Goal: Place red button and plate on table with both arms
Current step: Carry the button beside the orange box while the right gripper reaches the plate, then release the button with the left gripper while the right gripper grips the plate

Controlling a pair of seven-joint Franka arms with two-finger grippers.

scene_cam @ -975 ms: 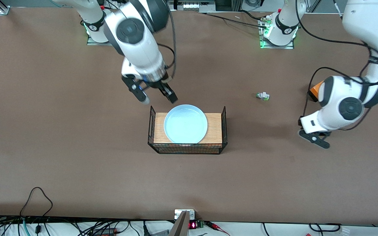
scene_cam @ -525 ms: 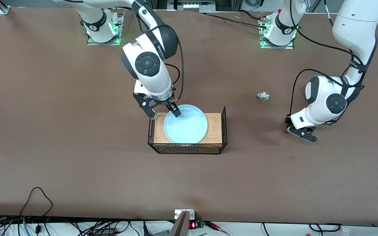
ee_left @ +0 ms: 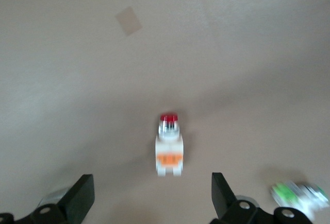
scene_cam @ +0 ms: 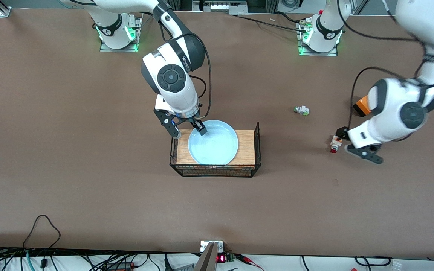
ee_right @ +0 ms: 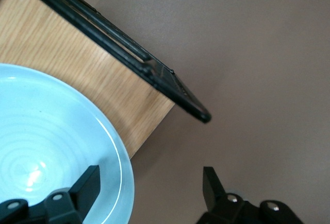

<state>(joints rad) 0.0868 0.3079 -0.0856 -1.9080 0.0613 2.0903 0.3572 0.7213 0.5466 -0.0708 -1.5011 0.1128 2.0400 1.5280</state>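
Observation:
The red button (scene_cam: 335,145) lies on the brown table (scene_cam: 89,169) toward the left arm's end. In the left wrist view it (ee_left: 169,148) lies just ahead of my open, empty left gripper (ee_left: 149,195), red cap pointing away. My left gripper (scene_cam: 352,144) is moving well above the table. The pale blue plate (scene_cam: 213,143) rests on the wooden board in the wire-mesh basket. My right gripper (scene_cam: 187,130) is open astride the plate's rim. In the right wrist view (ee_right: 149,185) one finger is over the plate (ee_right: 46,141) and one is outside it.
The wooden board (scene_cam: 245,146) has black wire-mesh sides (scene_cam: 215,171); a mesh side (ee_right: 118,44) runs close to the right gripper. A white-green part (scene_cam: 301,110) lies on the table near the button and also shows in the left wrist view (ee_left: 299,193).
The right gripper came down from above the basket to the plate's rim. The left gripper dipped to the table, then drew back, and the red button now shows lying on the table.

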